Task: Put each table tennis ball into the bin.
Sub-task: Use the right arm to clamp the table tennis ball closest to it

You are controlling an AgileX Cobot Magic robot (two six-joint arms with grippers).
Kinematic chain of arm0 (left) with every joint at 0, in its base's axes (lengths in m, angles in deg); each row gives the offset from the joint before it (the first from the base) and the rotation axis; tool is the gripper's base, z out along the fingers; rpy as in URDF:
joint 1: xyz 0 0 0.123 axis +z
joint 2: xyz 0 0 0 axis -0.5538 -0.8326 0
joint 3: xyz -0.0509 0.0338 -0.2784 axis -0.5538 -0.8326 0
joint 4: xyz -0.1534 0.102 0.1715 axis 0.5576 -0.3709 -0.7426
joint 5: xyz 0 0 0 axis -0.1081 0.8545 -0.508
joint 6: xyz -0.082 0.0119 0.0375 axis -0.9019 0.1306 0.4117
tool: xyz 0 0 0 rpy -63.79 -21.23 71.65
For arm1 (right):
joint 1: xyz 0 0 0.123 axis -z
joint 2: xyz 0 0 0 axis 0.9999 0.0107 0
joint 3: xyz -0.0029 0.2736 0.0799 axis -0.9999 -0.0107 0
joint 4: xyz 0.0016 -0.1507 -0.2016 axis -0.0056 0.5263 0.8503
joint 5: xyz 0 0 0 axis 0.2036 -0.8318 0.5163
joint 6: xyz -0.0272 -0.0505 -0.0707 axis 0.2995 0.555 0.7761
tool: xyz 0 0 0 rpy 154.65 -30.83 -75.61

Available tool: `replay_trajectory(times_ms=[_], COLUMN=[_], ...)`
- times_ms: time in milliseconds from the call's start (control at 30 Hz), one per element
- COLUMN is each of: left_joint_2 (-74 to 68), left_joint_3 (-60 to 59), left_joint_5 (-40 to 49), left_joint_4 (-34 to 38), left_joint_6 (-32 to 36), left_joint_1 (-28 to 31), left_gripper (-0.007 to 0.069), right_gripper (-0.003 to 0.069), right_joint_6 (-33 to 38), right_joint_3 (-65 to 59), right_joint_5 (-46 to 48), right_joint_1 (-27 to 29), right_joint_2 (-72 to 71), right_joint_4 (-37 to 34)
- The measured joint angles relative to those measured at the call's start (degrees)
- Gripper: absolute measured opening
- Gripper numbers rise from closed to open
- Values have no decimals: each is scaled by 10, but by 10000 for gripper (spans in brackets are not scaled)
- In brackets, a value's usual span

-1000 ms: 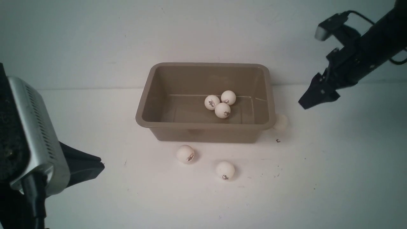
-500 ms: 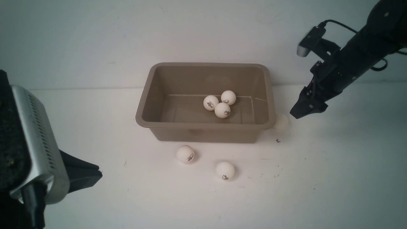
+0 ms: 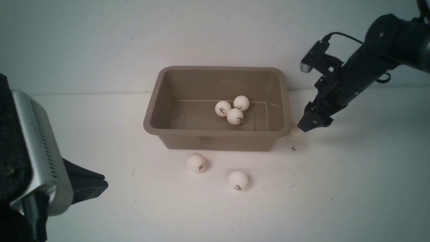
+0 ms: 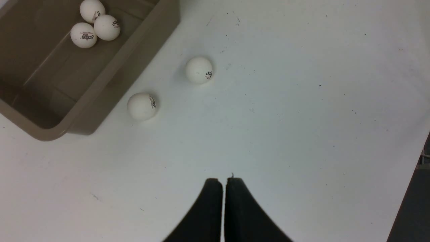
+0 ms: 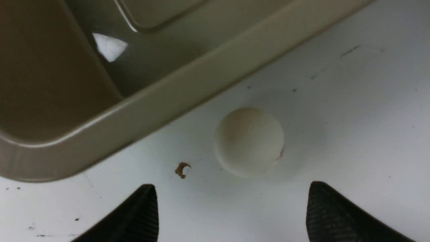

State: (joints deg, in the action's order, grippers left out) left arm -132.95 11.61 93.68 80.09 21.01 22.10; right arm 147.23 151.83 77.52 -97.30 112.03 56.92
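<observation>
Hovering with jaws spread wide and empty, the right hand [image 5: 231, 201] hangs over one table tennis ball [image 5: 249, 142] lying on the bench [image 3: 336, 185] just beside the bin [image 3: 215, 132] (right-hand near corner). Three balls [image 3: 235, 116] lie inside the bin. Two balls [image 3: 196, 162] rest on the bench before it. The left hand [image 4: 223, 183] is clenched, empty.

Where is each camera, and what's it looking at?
Front: between the arms, facing forward at the bin; left gripper and right gripper show.
Left wrist: on left arm, facing down past its shut gripper at two balls.
Right wrist: over one ball beside the bin; open fingers show.
Shared: front and left wrist see three balls inside.
</observation>
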Motion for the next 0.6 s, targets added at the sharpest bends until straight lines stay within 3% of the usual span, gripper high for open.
replay_trajectory(times_ms=[600], left_joint_2=[0], left_joint_3=[0], left_joint_5=[0], left_joint_4=[1], left_joint_6=[0], left_joint_1=[0], left_gripper=[-4], right_gripper=[531], right_joint_6=[-17], right_joint_3=[0], right_joint_5=[-75], right_joint_1=[-26], right_joint_2=[29], right_joint_4=[8])
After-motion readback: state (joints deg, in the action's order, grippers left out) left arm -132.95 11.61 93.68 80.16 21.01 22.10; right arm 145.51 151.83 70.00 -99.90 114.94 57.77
